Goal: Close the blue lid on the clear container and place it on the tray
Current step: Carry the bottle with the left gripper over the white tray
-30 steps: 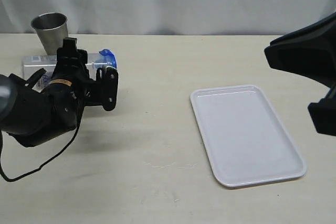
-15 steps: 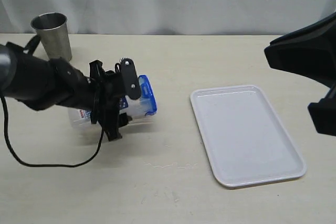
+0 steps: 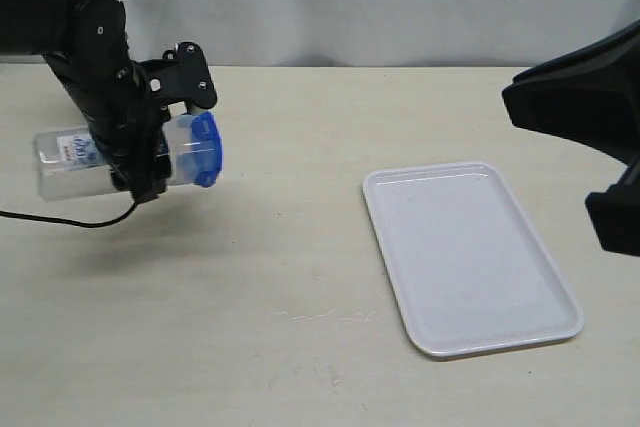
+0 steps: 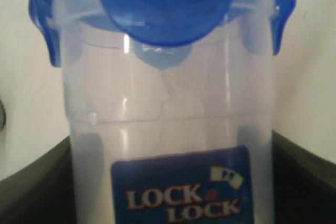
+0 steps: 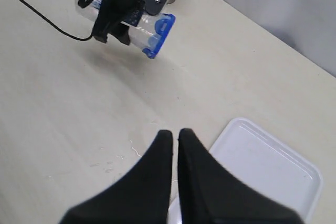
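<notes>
The left gripper (image 3: pixel 160 132) is clamped on the container (image 3: pixel 70 159), one finger on each side of its clear wall. In the exterior view the container lies on its side in the left part of the frame. It is held off the table (image 3: pixel 300 347), and its shadow falls on the surface below it. The lid (image 3: pixel 205 150) sits on the container's mouth and faces right, toward the tray (image 3: pixel 470 247). Whether its flaps are snapped down cannot be told.

In the left wrist view the container fills the frame, with the lid across the top edge. A blue label (image 4: pixel 181 192) reading "LOCK LOCK" sits at the bottom centre. The dark fingers (image 4: pixel 31 192) show at the lower corners, pressed against the wall.

The tray lies flat in the right half of the exterior view, well apart from the container.

The right gripper (image 5: pixel 175 137) has its two black fingers pressed together and holds nothing. In its own view it hangs above the table at bottom centre, just beside the tray's near corner. A black cable (image 3: pixel 60 219) trails from the left arm across the table at the left edge.
</notes>
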`<state>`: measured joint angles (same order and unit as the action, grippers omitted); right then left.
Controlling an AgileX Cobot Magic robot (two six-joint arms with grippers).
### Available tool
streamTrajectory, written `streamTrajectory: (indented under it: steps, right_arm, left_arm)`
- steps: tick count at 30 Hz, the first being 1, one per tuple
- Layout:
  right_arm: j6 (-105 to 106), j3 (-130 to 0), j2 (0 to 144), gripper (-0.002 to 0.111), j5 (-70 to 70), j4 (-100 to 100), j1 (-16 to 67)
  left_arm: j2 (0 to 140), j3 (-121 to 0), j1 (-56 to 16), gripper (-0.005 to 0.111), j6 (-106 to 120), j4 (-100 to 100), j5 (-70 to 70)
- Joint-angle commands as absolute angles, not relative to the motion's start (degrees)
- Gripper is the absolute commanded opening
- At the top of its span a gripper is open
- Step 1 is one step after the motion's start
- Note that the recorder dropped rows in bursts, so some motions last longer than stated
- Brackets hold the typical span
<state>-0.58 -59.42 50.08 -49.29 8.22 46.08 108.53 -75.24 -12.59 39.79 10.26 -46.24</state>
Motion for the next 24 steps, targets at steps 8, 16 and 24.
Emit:
streamTrajectory:
  steps: [8, 16, 24]
  right_arm:
    - [-0.9, -59.1, 49.9, 0.004, -47.8, 8.6, 46.2]
    - [-0.9, -59.1, 49.9, 0.004, -47.8, 8.6, 46.2]
    - [-0.9, -59.1, 49.9, 0.004, -48.2, 8.6, 46.2]
  left_arm:
    - [108.1, -80.8, -12.4, 0.0, 31.9, 26.9, -70.0]
    - [108.1, -80.8, -12.4, 0.0, 32.0, 23.9, -70.0]
    - [108.1, -80.8, -12.4, 0.0, 50.0, -4.8, -57.1]
